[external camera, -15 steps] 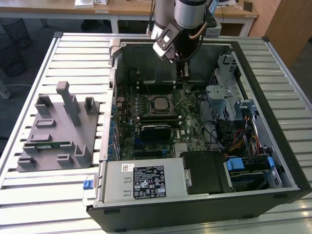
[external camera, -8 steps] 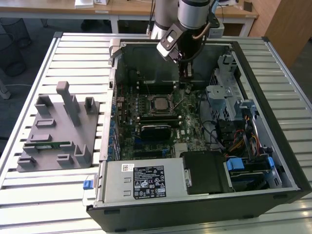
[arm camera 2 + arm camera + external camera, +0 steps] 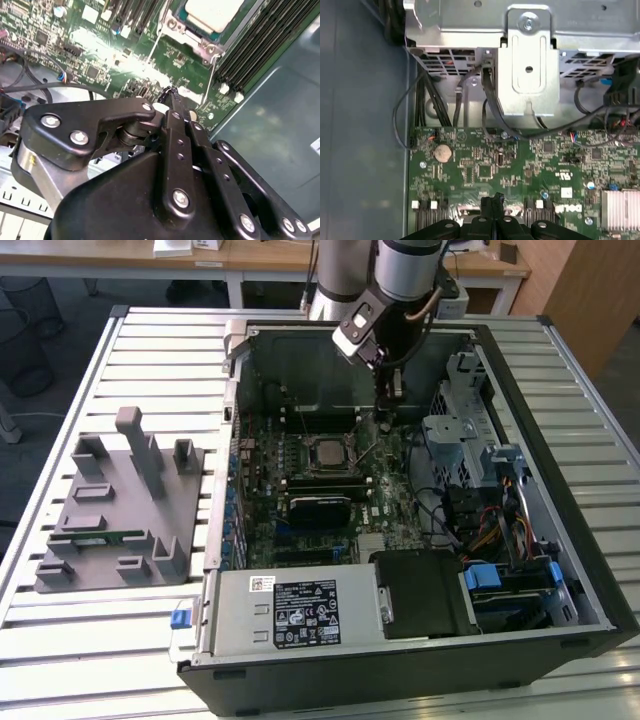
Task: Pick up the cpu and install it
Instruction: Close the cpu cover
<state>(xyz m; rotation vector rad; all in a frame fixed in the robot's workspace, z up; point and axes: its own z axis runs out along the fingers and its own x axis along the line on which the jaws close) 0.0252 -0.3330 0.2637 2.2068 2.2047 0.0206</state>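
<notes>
**Gripper closed above the motherboard, cpu seated in its socket**

An open black desktop computer case [image 3: 300,365] lies on its side on a slatted metal table [image 3: 160,370]. The robot arm reaches down into the case from the far side. Its black gripper [image 3: 391,395] hangs low over the green motherboard [image 3: 385,495]. It is at the exterior view's right of the socket and a little farther back.

In both wrist views the jaws are together, and I see nothing between them. In the second wrist view the black fingers [image 3: 172,135] meet in one narrow tip just above the board.

The cpu [image 3: 327,452], a small flat square chip with a silver-grey metal top, sits inside the metal-framed socket in the middle of the motherboard. It is near the gripper but apart from it. In the second wrist view the cpu [image 3: 212,12] shows a pale top, with long black memory slots [image 3: 260,45] beside it. Thin metal levers stand at the socket edge; whether they are latched I cannot tell.

In the first wrist view a round silver coin battery [image 3: 443,153] lies on the board, and black cables run to a grey metal bracket [image 3: 529,60] beyond it.

On the table at the exterior view's left stands a grey moulded holder [image 3: 120,510] with a long green memory stick [image 3: 105,537] in it.
</notes>
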